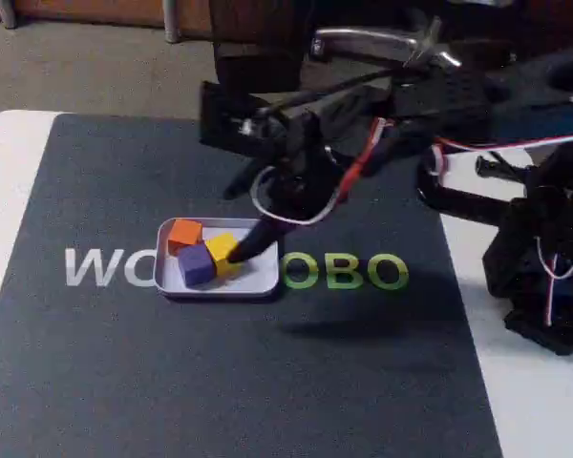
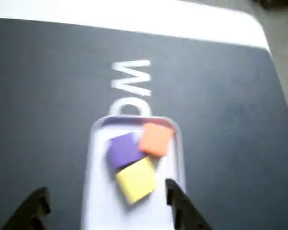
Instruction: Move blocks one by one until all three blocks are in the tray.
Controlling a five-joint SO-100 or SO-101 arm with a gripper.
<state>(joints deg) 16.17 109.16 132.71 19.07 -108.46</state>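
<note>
In the wrist view my gripper (image 2: pixel 105 203) hangs with its black, jagged-edged fingers spread wide and nothing between them; just beyond lies the shallow, round-cornered pale tray (image 2: pixel 98 211), holding three matte cubes clustered together: the yellow block (image 2: pixel 136 179) nearest, then the purple block (image 2: pixel 122 149) and orange block (image 2: pixel 156 139); farther off, white lettering on the dark mat (image 2: pixel 48 96).

Fixed view faces the table from front; wrist view looks down close; both share the tray (image 1: pixel 264 282) (image 2: pixel 93 191).
</note>
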